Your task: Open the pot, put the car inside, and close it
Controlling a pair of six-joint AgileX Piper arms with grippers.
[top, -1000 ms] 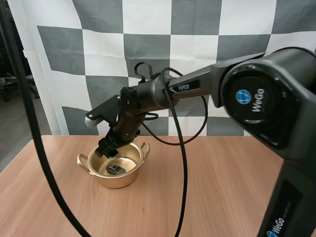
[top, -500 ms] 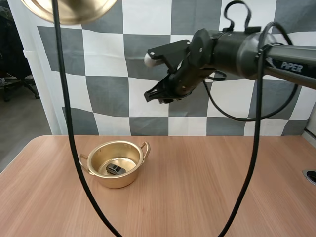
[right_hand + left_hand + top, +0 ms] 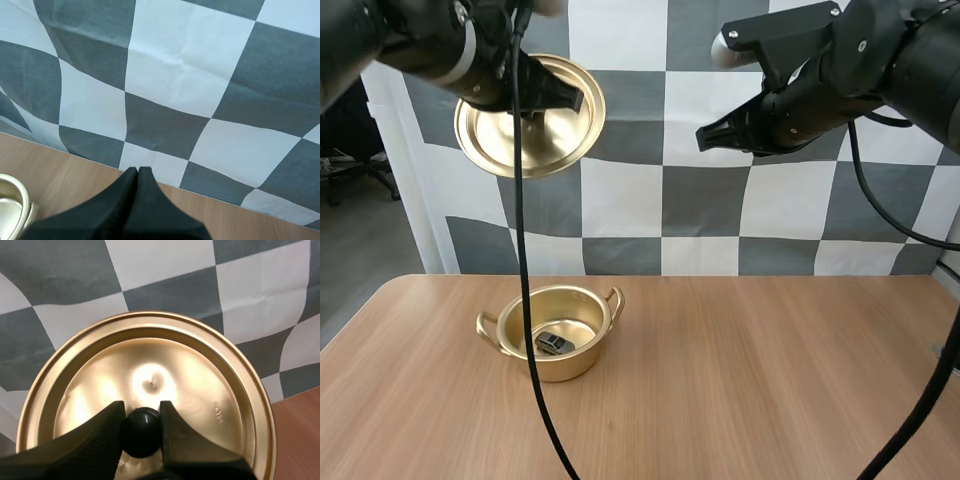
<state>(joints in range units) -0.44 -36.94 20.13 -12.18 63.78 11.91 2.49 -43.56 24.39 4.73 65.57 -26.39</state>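
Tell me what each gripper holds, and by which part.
Left gripper pinches the lid by its black knob. Right gripper is shut on nothing.

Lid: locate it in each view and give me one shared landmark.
High view: lid held high, the pot on the table below.
Left wrist view: lid, its knob pinched in the left gripper.
Right wrist view: the pot's handle beside the shut right gripper.
Shared landmark: the wooden table.

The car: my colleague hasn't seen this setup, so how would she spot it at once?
On the wooden table stands an open golden pot with two handles. The car lies on its bottom: small and dark, the only thing inside, while the lid hangs high above in the left gripper.
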